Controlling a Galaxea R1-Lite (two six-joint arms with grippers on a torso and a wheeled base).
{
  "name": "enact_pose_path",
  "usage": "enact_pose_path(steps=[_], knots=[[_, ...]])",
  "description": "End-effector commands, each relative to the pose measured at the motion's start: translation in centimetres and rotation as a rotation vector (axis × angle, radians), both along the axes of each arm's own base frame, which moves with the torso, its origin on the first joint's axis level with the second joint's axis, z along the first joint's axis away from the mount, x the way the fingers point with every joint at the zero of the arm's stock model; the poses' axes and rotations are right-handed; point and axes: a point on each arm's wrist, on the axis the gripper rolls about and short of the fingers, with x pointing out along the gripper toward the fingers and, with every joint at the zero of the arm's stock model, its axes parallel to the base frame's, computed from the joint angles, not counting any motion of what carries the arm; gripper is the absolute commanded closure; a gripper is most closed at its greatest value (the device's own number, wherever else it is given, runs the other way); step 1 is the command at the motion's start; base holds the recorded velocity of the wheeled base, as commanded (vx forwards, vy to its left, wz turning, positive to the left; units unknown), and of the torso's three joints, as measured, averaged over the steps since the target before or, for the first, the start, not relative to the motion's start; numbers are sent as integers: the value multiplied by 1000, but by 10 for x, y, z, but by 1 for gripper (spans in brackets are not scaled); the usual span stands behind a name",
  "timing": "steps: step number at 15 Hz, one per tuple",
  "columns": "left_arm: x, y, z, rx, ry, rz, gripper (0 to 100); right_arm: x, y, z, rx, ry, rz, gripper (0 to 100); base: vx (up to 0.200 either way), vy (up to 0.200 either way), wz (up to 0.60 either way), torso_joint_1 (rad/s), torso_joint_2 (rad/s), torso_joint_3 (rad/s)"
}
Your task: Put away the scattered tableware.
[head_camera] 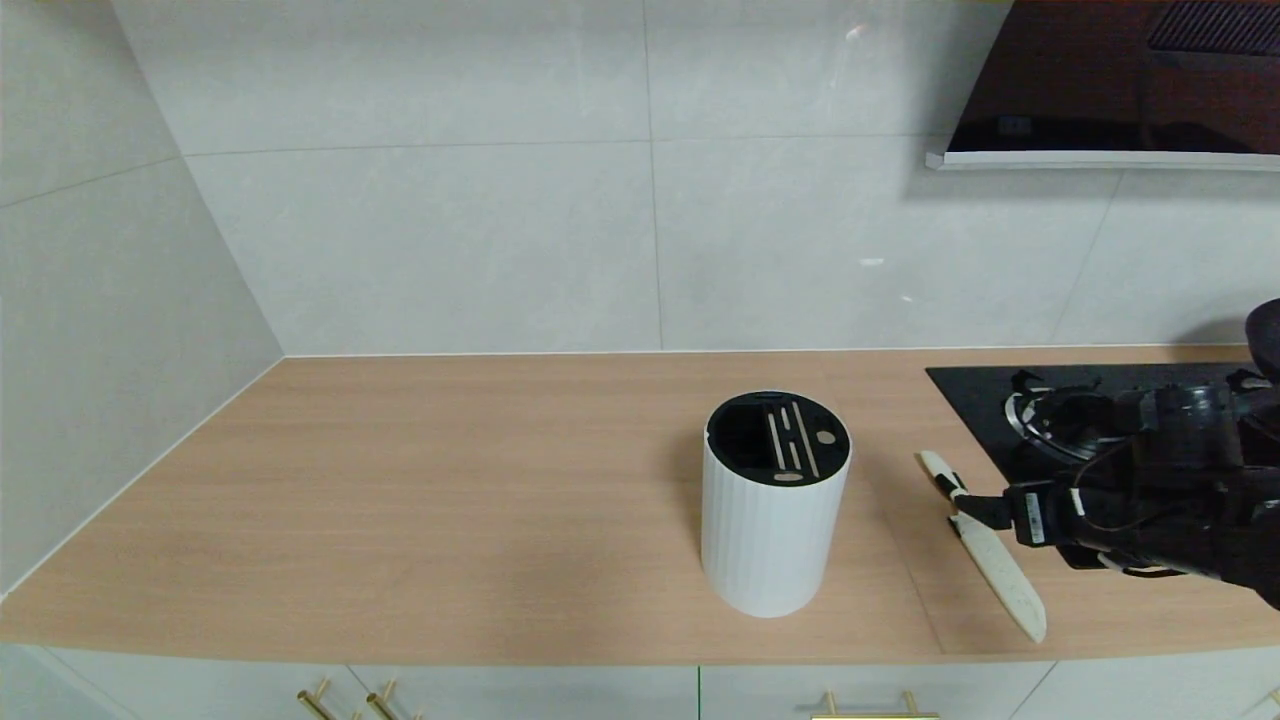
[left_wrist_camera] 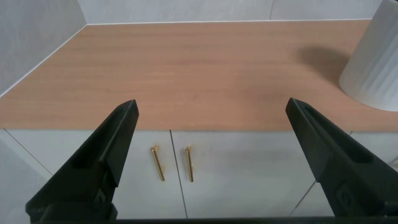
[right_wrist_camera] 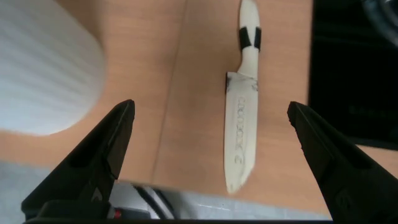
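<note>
A domestic-style kitchen, seen along its counter run.

A wood-grain tabletop runs into a corner of large pale grey wall tiles. A black glass gas hob with a ringed burner is set into the tabletop on the right, and a dark slanted range hood hangs on the wall above it. Pale cabinet doors with slim brass handles sit below the front edge. A white ribbed cutlery holder with a slotted black top stands on the wood, and a cream knife lies flat near it.
</note>
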Motion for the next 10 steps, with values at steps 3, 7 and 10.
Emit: enact_pose_path(steps=[3,7,10], knots=[[0,0,0,0,0,1,0,30,-7,-65,-19,92,-46,0,0,0,0,0,0,0],[0,0,0,-1,0,1,0,50,-12,-99,-41,39,-100,0,0,0,0,0,0,0],[0,0,0,-1,0,1,0,55,-17,-104,-44,33,-122,0,0,0,0,0,0,0]])
